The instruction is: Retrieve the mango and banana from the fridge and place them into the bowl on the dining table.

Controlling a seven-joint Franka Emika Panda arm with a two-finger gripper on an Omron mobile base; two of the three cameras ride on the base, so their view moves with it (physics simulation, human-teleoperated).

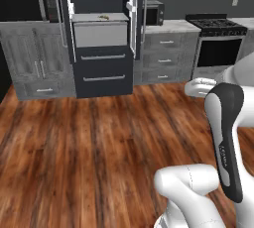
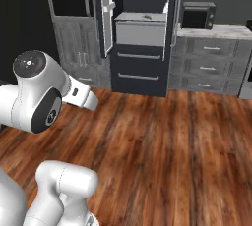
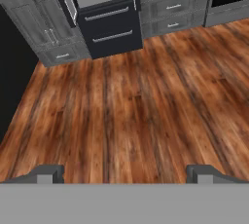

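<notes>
The fridge [image 1: 101, 33] stands open across the wood floor [image 1: 89, 138], well apart from the robot; a small yellowish thing on its shelf [image 1: 103, 18] may be the banana, too small to tell. The claw [image 3: 124, 174] is spread wide and empty. Driving in off-line risks clipping an open door [image 2: 105, 14].

Dark navy fridge [image 1: 101, 68] across the wood floor, both upper doors open, lower drawers shut

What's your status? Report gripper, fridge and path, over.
Gripper open, holding nothing. Fridge ahead across the wood floor, doors open; something small on a shelf, too small to identify. Path unobstructed.
</notes>
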